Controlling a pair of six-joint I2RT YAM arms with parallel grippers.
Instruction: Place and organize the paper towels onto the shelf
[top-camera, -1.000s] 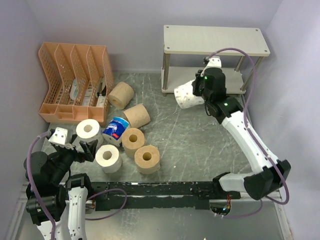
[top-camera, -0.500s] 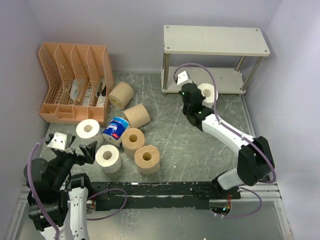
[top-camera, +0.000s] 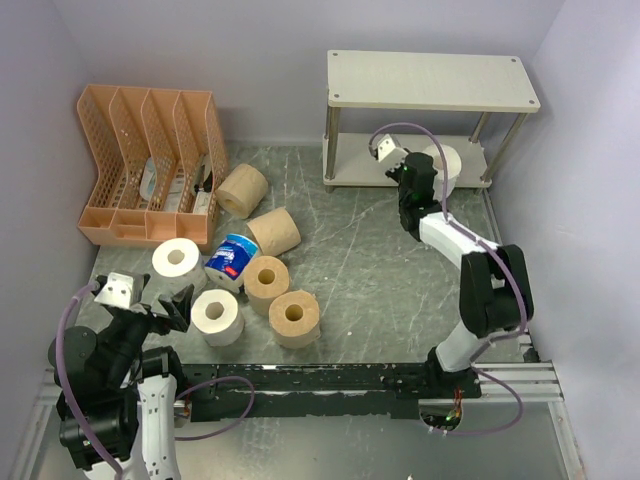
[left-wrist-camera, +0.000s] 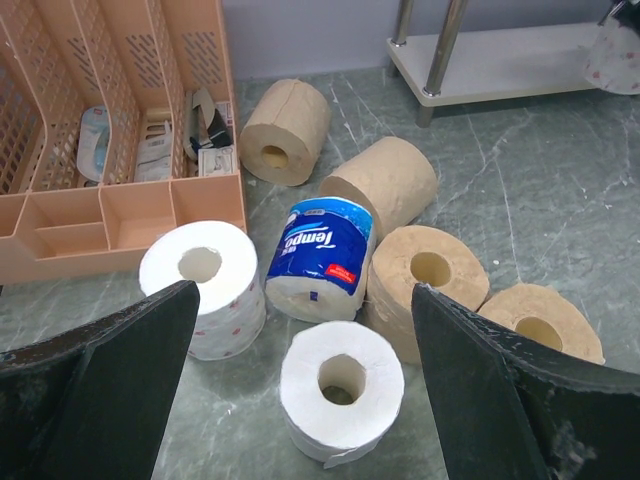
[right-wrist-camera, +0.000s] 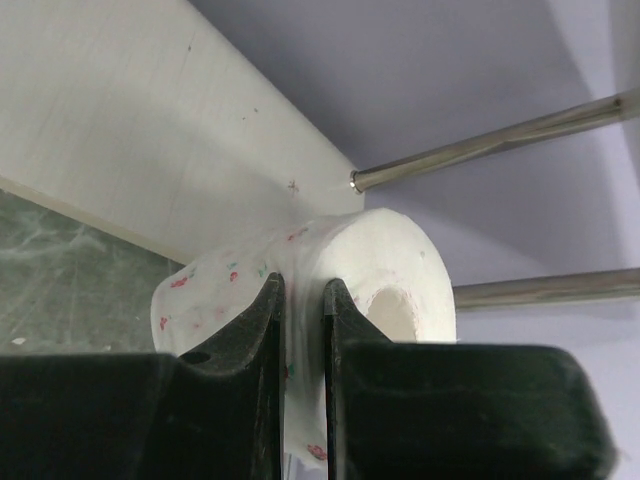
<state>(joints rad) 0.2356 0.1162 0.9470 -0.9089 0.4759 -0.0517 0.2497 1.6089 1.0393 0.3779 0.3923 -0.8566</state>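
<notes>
My right gripper (top-camera: 424, 176) is shut on the dotted white paper towel roll (top-camera: 444, 163), pinching its wall (right-wrist-camera: 400, 260) between the fingers. It holds the roll at the front edge of the shelf's lower board (top-camera: 472, 158), whose cream surface (right-wrist-camera: 150, 130) shows behind it. The shelf's top board (top-camera: 430, 80) is bare. My left gripper (left-wrist-camera: 303, 290) is open and empty, hovering near a plain white roll (left-wrist-camera: 342, 385). A second white roll (left-wrist-camera: 200, 285), a blue-and-white wrapped roll (left-wrist-camera: 318, 255) and several tan rolls (left-wrist-camera: 425, 280) lie on the table ahead of it.
An orange slotted file organizer (top-camera: 150, 160) stands at the back left beside a tan roll (top-camera: 243, 190). The shelf's metal legs (right-wrist-camera: 500, 140) stand close behind the held roll. Walls close in the table at the back and both sides.
My right arm swung the dotted roll from in front of the shelf's left end to the right, up to the lower board. My left arm shifted only slightly.
</notes>
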